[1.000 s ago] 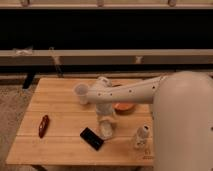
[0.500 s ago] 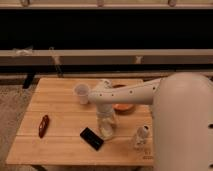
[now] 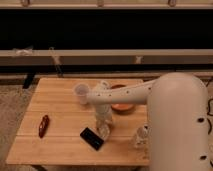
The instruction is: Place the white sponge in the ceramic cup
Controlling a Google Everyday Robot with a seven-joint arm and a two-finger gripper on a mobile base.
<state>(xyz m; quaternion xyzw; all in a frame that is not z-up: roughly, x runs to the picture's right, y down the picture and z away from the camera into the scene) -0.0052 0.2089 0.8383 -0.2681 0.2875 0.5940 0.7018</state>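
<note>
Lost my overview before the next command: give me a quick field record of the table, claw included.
claw: lowered to the table, just right of the black slab
white sponge: pale patch at the claw tip; held or not, cannot tell
ceramic cup: upright, farther back, left of the claw
orange dish: behind the arm, partly hidden
white bottle: front right of table
red-brown object: front left
</note>
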